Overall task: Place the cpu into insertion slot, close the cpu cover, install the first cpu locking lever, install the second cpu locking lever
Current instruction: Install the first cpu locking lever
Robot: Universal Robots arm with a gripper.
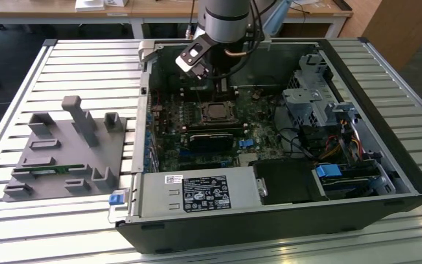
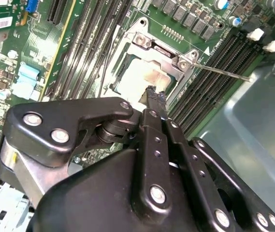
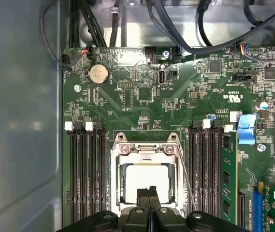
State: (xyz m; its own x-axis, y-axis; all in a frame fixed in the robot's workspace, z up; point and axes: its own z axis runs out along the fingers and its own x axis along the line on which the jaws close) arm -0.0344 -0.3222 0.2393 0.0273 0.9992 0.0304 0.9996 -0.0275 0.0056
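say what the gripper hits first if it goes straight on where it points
Most likely the cpu, its bright top framed by the cpu cover; the shut gripper points at its edge, though depth is unclear.

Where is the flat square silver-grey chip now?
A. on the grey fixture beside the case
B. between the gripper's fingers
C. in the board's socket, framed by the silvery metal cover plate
C: the silver-grey chip sits in the window of the silvery metal cover plate.
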